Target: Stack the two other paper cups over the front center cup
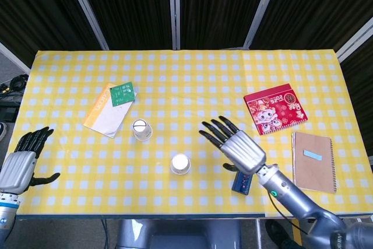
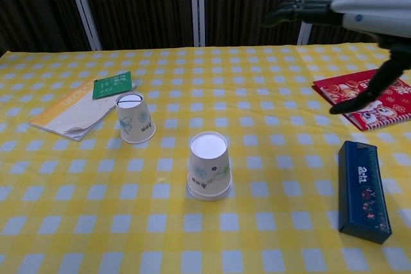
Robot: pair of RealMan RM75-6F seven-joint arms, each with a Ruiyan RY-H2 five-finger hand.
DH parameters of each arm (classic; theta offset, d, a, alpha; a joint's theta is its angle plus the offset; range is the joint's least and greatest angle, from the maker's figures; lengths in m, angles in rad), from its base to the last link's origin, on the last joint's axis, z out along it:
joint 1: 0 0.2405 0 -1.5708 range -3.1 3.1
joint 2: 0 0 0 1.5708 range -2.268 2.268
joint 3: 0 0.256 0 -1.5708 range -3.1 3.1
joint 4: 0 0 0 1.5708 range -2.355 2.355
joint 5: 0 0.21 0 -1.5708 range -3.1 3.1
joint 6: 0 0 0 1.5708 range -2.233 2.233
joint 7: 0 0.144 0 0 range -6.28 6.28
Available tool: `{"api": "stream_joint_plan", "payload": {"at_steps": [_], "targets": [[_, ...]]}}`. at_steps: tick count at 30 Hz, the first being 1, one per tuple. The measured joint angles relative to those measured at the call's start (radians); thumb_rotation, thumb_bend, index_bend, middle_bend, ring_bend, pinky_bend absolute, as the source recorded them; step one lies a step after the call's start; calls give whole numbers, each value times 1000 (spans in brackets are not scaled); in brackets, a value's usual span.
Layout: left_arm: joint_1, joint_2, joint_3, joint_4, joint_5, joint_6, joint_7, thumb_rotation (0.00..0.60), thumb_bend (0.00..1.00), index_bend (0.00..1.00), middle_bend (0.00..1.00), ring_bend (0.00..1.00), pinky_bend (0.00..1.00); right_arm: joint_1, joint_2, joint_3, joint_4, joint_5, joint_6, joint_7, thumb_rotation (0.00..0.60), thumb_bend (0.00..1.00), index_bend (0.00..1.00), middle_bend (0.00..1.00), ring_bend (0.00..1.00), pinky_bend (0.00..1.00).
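Observation:
Two upside-down paper cups sit nested as one stack at the front centre of the yellow checked table. A third upside-down paper cup stands alone to the stack's back left. My right hand hovers open above the table, to the right of the stack, fingers spread and holding nothing. My left hand is open at the table's front left corner, far from both cups; the chest view does not show it.
A white-and-orange booklet with a green card lies behind the lone cup. A dark blue box lies under my right forearm. A red book and a brown notebook lie further right.

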Motion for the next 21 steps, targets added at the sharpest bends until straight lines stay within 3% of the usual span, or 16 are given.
{"api": "stream_joint_plan", "payload": {"at_steps": [5, 9, 17, 21], "targets": [[-35, -23, -18, 24, 5, -29, -6, 600, 0, 0, 0, 0, 0, -128, 58, -61, 81, -41, 125, 122, 600, 0, 0, 0, 0, 0], [-95, -37, -45, 38, 1, -102, -29, 600, 0, 0, 0, 0, 0, -236, 49, -82, 141, -40, 227, 176, 600, 0, 0, 0, 0, 0], [-305, -93, -133, 120, -7, -290, -17, 600, 0, 0, 0, 0, 3, -346, -23, -71, 167, 14, 305, 149, 600, 0, 0, 0, 0, 0], [-420, -150, -176, 171, -53, -412, 44, 600, 6, 14, 18, 56, 70, -371, -41, -50, 175, 29, 311, 105, 600, 0, 0, 0, 0, 0]]}}
